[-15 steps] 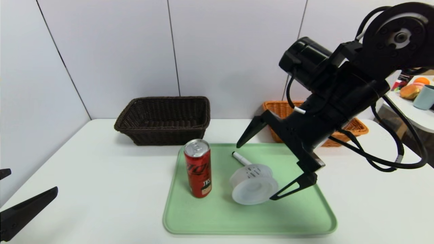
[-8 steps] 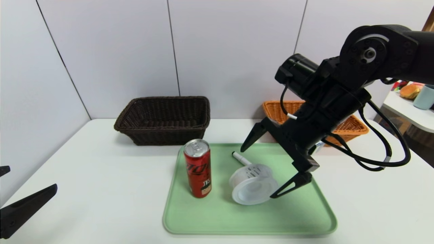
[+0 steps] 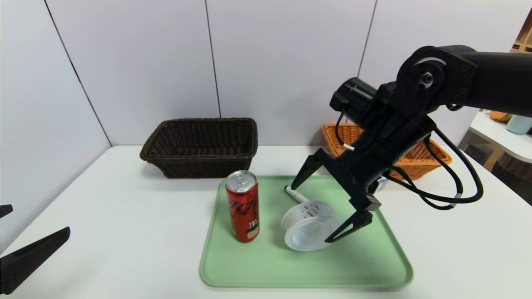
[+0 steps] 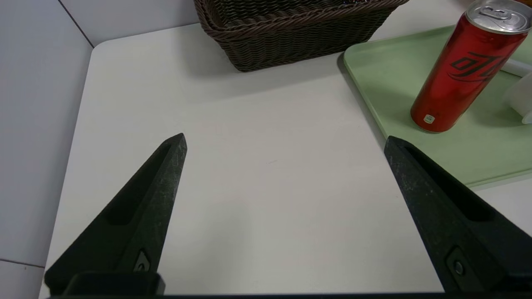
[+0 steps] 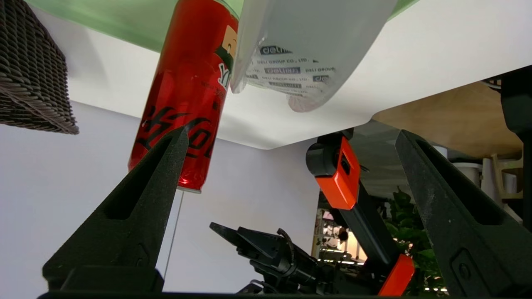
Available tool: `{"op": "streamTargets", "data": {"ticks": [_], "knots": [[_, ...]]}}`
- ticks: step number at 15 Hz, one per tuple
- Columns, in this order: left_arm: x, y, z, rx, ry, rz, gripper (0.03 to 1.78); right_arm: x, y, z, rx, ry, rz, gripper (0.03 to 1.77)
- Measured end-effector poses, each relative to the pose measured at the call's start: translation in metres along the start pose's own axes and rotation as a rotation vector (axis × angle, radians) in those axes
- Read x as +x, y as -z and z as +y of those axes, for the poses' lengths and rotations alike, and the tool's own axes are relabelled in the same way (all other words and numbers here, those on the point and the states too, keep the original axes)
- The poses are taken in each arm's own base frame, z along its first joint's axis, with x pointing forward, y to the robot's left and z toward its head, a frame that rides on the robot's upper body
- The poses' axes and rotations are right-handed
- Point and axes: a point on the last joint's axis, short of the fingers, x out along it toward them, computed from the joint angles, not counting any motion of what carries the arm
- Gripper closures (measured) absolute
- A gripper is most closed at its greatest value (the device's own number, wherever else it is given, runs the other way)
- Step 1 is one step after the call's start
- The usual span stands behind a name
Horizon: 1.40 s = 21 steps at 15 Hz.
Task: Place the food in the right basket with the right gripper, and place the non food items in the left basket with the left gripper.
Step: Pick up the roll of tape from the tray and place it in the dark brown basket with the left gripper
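Note:
A tall red drink can (image 3: 242,206) (image 4: 462,68) (image 5: 185,95) stands upright on the left part of the green tray (image 3: 266,265). Beside it lies the roll of clear tape (image 3: 309,226) (image 5: 307,45), with the white marker (image 3: 295,194) behind it. My right gripper (image 3: 309,214) (image 5: 289,137) hangs open over the tray, its fingertips spread around the tape area, holding nothing. My left gripper (image 3: 37,224) (image 4: 286,141) is open above the table's left front corner. The dark brown basket (image 3: 201,145) (image 4: 286,29) sits at the back left. The orange-tan basket (image 3: 415,155) sits behind the right arm.
The white table (image 3: 124,232) (image 4: 257,166) meets grey wall panels at the back and left. A side table with cups and food items (image 3: 505,133) stands at far right.
My right arm has lowered and shifted slightly left, bringing its open fingers nearer the tape. The left gripper and the objects have stayed put.

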Motion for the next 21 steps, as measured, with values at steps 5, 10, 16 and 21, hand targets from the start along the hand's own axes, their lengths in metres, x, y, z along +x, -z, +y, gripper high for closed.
{"op": "streamTargets", "data": {"ticks": [5,10,16,21], "knots": [[0.000,0.000,0.000,0.000,0.001,0.001,0.12,-0.001,-0.014,0.003,0.044,0.004,0.064,0.09],[0.000,0.000,0.000,0.000,0.000,-0.001,0.12,0.005,-0.021,0.004,0.070,0.025,0.085,0.09],[0.001,-0.001,0.000,0.000,0.000,0.002,0.12,0.019,-0.031,0.001,0.115,0.080,0.144,0.09],[0.001,-0.001,0.000,0.002,-0.001,0.001,0.12,0.027,-0.037,0.000,0.139,0.109,0.148,0.09]]}}
